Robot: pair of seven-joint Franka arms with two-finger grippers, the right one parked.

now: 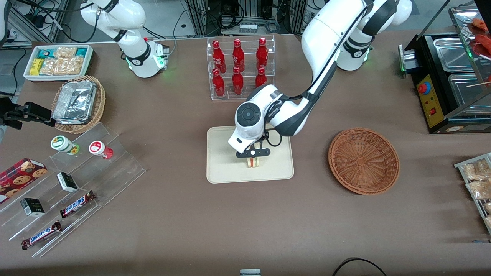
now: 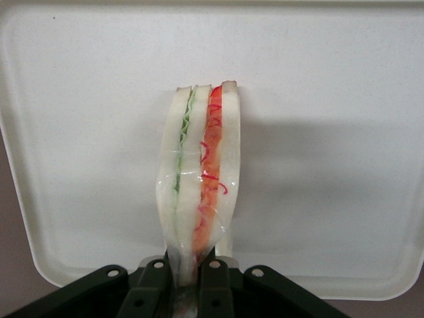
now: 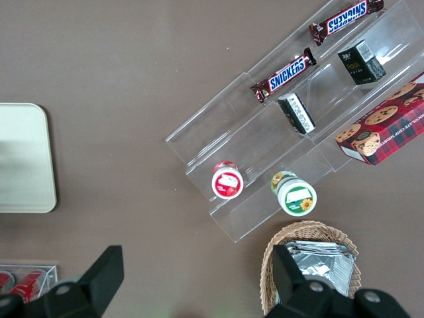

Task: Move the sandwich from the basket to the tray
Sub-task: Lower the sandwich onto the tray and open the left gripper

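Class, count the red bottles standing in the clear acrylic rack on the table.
6. All red bottles stand in the clear acrylic rack: three on its upper step, three on the lower, farther from the front camera than the gripper. None looks hidden.

White sandwich (image 2: 199,179) with green and orange-red layers; black claw (image 1: 253,154) at frame centre; cream tray (image 1: 222,168); reddish-brown woven basket (image 1: 363,161); brown tabletop (image 1: 230,222).

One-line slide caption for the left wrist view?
Left end effector shut on the wrapped sandwich, holding it on edge over the cream tray.
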